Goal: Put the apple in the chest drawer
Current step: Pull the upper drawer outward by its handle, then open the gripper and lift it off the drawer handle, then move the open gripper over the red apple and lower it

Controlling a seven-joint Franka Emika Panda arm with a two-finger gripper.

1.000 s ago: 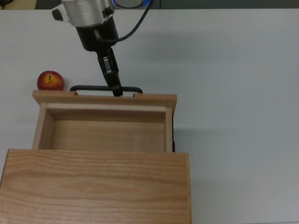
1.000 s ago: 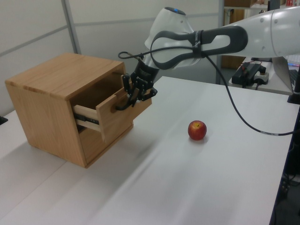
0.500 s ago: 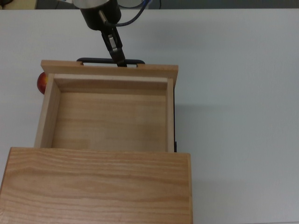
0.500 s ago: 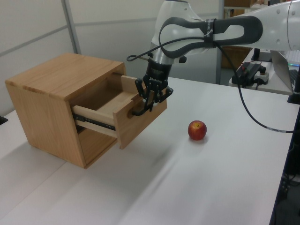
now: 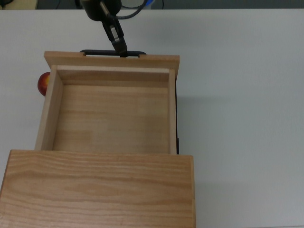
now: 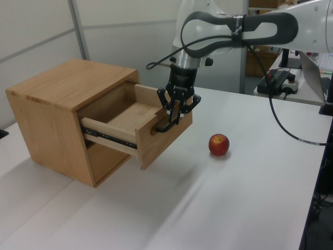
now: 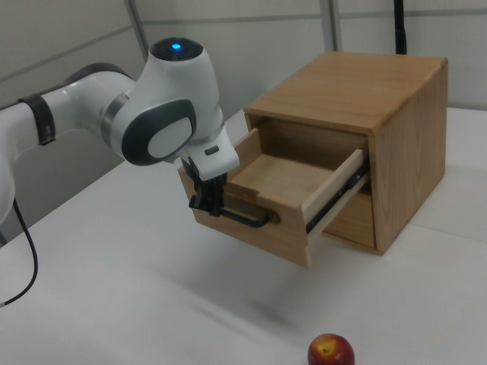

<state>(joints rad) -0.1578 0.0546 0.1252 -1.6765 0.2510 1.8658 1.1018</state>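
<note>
The chest drawer (image 6: 136, 125) is standing pulled far out of the chest (image 6: 54, 101), which is sitting on the table (image 6: 250, 198). The gripper (image 6: 174, 115) is meeting the drawer's handle (image 5: 113, 52). The apple (image 6: 219, 145) is lying on the table at the left view's right of the drawer front, apart from it.

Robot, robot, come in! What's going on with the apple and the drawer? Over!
Gripper shut on the drawer handle. Chest drawer pulled wide open, nothing inside. Apple alone on the table, beside the drawer front. Nothing in the way.
</note>
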